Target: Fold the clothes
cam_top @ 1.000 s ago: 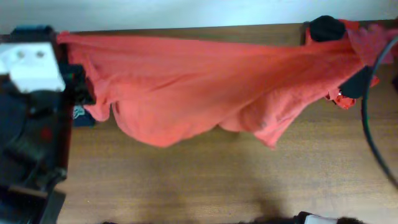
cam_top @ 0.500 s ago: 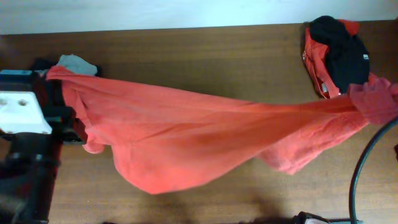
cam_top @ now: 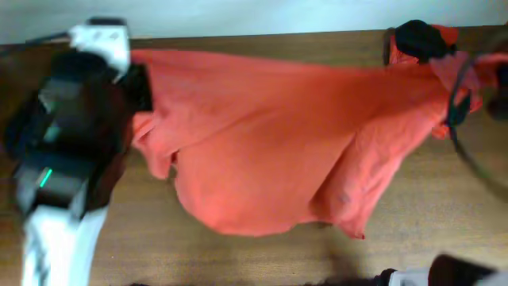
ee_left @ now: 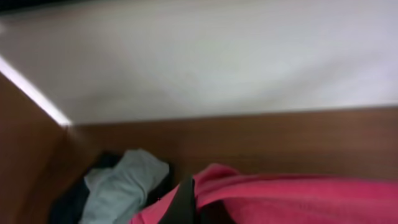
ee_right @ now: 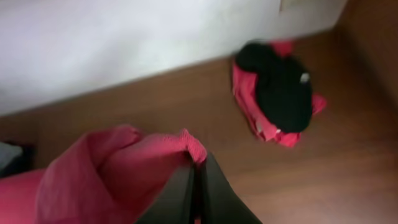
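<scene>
A large red garment (cam_top: pixel 270 143) hangs stretched between my two grippers above the wooden table, its lower edge sagging toward the front. My left gripper (cam_top: pixel 136 79) is shut on its left corner; the left wrist view shows a dark finger (ee_left: pixel 185 202) pinching the red cloth (ee_left: pixel 298 199). My right gripper (cam_top: pixel 460 67) is shut on its right corner; the right wrist view shows closed fingers (ee_right: pixel 198 186) with the red cloth (ee_right: pixel 112 174) between them.
A pile of red and black clothes (cam_top: pixel 421 40) lies at the back right, also in the right wrist view (ee_right: pixel 277 93). A grey and dark cloth pile (ee_left: pixel 121 190) lies at the back left. A white wall runs behind the table. A cable (cam_top: pixel 464 151) hangs at right.
Both grippers have lowered the garment, and it now hangs further toward the front. The left arm moved right and down; the cloth now spans less from left to right but covers more of the table.
</scene>
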Robot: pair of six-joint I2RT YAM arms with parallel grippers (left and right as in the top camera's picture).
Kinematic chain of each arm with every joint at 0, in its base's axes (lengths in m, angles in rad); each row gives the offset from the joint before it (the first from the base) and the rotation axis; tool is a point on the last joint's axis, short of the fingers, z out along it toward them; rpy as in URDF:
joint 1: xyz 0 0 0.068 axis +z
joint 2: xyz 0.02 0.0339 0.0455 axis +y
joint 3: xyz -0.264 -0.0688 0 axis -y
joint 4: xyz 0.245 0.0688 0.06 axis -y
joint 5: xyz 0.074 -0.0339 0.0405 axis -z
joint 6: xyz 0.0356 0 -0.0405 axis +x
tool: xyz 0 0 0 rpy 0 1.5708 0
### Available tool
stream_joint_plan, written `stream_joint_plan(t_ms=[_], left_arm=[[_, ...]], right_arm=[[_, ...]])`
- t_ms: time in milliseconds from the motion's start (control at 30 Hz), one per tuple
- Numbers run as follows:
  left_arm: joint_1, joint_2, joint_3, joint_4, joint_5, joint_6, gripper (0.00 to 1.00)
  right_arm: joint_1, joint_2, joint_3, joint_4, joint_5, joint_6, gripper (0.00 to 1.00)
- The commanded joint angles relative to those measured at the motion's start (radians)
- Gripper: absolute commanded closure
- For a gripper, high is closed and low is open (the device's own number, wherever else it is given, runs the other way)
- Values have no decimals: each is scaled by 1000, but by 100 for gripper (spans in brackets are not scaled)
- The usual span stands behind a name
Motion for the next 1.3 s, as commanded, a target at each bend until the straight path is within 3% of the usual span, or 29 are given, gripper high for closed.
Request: stream_joint_plan(t_ms=[0,333,700,1000,1267], left_arm=[[38,107,5,45,-98,-15,99],[120,369,5,264,-91,-15,99],[127,657,5,433,-83,-15,99],[132,774,5,517,-83,-15,99],[132,664,11,452,-84,-14,99]], right_arm=[[-5,124,-2,16,24,-18,96],[124,484,-2,235,40,-43,96],[233,777,-2,405,212,-5,96],[232,814,-2,444,217,21,96],[233,702,0,404,214,21,96]])
